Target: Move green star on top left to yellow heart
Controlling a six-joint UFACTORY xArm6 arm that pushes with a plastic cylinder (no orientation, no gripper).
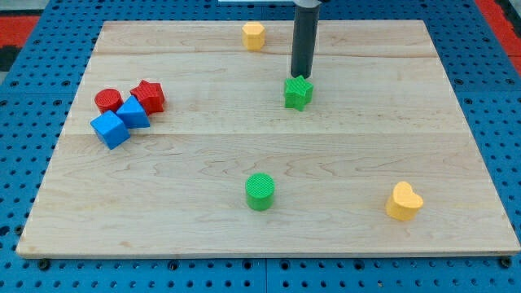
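Green star (299,93) touching my tip (302,76)

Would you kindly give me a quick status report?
My tip at green star's top edge. Yellow heart far off, bottom right. Path between them clear.

The desk (269,171) is showing pale, smooth, matt wood grain. The green star (298,93) and yellow heart (403,202) are looking like ridged matt plastic; my tip (302,76) is looking dark and matt.
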